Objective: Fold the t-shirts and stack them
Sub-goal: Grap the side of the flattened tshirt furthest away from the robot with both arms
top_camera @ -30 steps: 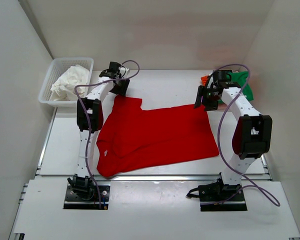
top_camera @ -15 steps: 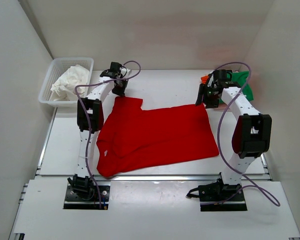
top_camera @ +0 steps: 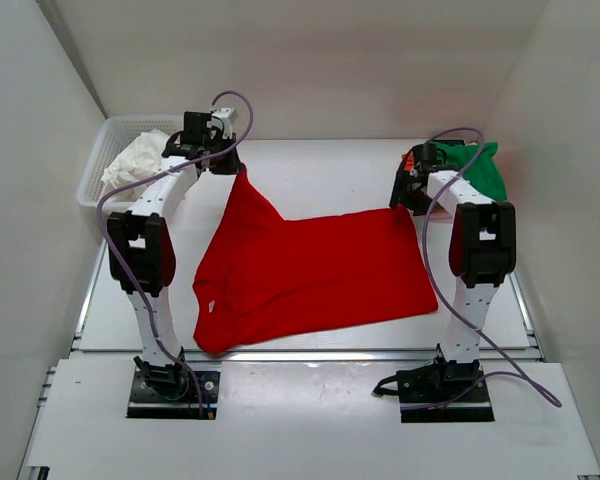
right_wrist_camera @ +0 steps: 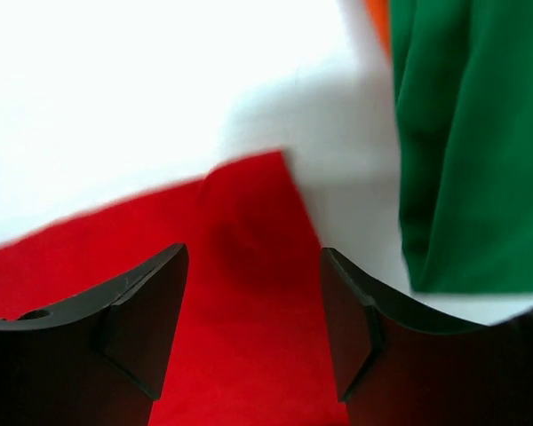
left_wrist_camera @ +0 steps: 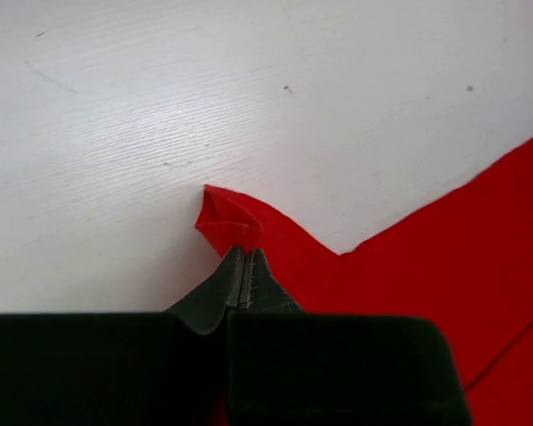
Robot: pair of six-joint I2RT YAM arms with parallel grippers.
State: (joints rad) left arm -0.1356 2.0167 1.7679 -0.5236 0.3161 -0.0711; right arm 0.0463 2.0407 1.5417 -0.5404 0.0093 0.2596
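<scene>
White surface (top_camera: 320, 170), pale walls (top_camera: 310, 70); left pincer (left_wrist_camera: 242, 255) clenches the red shirt (top_camera: 310, 270) corner (clear in its wrist view and the top view), right pincer (right_wrist_camera: 253, 257) released.

White table (top_camera: 320, 175), boxed by apparently bare walls (top_camera: 310, 60).

red t-shirt (top_camera: 310, 270): bright red, plain, unfolded, spread mostly flat across middle of table (top_camera: 320, 165), few shallow creases. far-left corner raised off table into pointed peak, tip bunched and pinched between closed fingers of left gripper (left_wrist_camera: 244, 257); cloth slopes from peak down to flat body. far-right corner lies flat, near green t-shirt (top_camera: 483, 170). green one: loose heap with soft folds, at far-right of table. orange t-shirt (top_camera: 410, 158): only small bit shows, at green one's left edge.
</scene>
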